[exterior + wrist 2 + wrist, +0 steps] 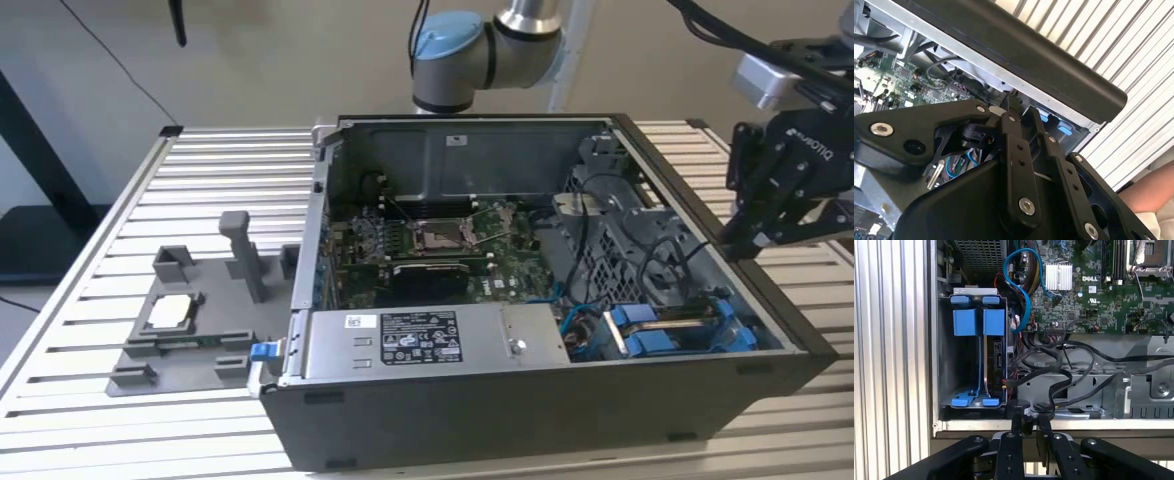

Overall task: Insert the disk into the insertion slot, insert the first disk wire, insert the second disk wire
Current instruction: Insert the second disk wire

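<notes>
Gripper (741,245): black metal linkage, hanging at the exterior view's right over the case (534,420) side wall. Jaws pulled in till they nearly meet, and tbh I can't make out anything pinched between them.
Grey tray (187,345): way off at the exterior view's left on the ribbed table (200,170), matte plastic, small square chip (171,312) on it.
Power box (400,345): labelled sheet-metal block along the case's near wall.
Board (454,250): green, bristling with parts, mid-case.
Insertion slot (944,350): thin grey steel cage with glossy blue tabs, in the corner just inside the wall the gripper hangs over.
Disk (996,357): looks already seated in the slot, standing on edge. Long side runs from the gripper's wall toward the power box, so it's below and inward of the jaws.
Wires (1069,367): limp black ones draped right beside the disk; can't tell if any is plugged in.
</notes>
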Tool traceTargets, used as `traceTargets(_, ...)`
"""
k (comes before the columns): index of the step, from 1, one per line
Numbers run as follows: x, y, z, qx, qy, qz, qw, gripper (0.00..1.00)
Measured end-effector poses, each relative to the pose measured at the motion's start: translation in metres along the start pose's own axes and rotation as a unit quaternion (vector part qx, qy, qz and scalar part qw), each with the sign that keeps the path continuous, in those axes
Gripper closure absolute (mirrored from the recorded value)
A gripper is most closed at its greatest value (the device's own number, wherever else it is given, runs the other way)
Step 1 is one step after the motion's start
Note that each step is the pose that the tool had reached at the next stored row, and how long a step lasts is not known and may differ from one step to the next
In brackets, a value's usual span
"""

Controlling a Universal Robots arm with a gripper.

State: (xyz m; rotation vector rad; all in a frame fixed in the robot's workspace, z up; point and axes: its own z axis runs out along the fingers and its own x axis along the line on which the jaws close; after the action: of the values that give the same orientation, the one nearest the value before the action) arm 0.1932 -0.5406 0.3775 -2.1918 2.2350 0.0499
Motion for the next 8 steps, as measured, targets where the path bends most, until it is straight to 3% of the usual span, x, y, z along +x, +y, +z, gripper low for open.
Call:
traceTargets(3,-0.0008,-0.0010,0.0019,-0.0059,0.0000,0.000,0.99998,0.73)
traceTargets(7,-0.0009,-0.0011,0.0021,-0.0077,0.0001,0.000,0.99997,0.75)
traceTargets(8,-0.0009,-0.0012,0.0021,-0.0081,0.0001,0.000,0.99997,0.82)
